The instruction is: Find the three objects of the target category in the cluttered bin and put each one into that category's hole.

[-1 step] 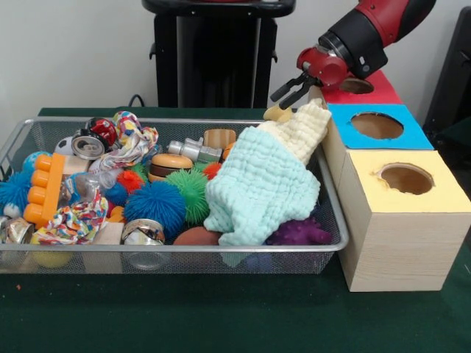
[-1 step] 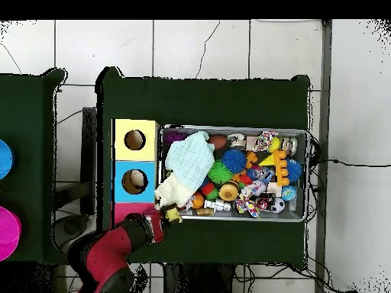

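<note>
A wire bin (image 1: 169, 250) holds mixed toys. A pale green and cream cloth (image 1: 257, 184) lies over its right part, its cream end raised onto the far right corner. My gripper (image 1: 285, 95) hovers open just above that corner, over a small yellow object (image 1: 278, 114), with nothing between its fingers. Three boxes with holes stand beside the bin: red (image 1: 357, 85), blue (image 1: 377, 125), yellow (image 1: 406, 179). In the overhead view the gripper (image 2: 164, 219) sits at the bin's lower left corner, next to the cloth (image 2: 189, 162). Something pale shows in the blue box's hole (image 2: 135, 181).
In the bin lie a blue spiky ball (image 1: 153, 204), a green spiky ball (image 1: 190, 191), a purple spiky toy (image 1: 298, 234), a toy hamburger (image 1: 171, 165), an orange block toy (image 1: 45, 187), rope toys (image 1: 132, 140) and cans (image 1: 88, 145). The cloth hides what lies under it.
</note>
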Robot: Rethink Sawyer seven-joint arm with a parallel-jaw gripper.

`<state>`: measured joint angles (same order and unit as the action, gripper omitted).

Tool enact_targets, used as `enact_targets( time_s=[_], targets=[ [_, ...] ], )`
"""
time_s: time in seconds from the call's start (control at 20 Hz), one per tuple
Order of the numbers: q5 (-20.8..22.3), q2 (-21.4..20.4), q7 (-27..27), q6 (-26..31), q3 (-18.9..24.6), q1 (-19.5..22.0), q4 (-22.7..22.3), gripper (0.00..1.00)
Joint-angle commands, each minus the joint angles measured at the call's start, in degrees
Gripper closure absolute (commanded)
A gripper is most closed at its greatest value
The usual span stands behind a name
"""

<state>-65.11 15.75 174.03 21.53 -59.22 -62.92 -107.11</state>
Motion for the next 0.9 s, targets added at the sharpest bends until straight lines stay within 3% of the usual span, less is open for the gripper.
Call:
enact_targets(
  time_s=[0.05,0.45,0.65,0.9],
  targets=[
    [2.7,-3.7,13.3,8.0,10.4,3.3,9.2,0.0],
    [0.1,-19.0,-1.7,-3.1,23.7,10.2,-0.4,0.0],
    [3.5,-23.9,-4.7,-5.5,26.4,13.6,-3.0,0.0],
    [9.3,-26.2,-4.6,-6.5,26.5,16.2,-3.8,0.0]
  ],
)
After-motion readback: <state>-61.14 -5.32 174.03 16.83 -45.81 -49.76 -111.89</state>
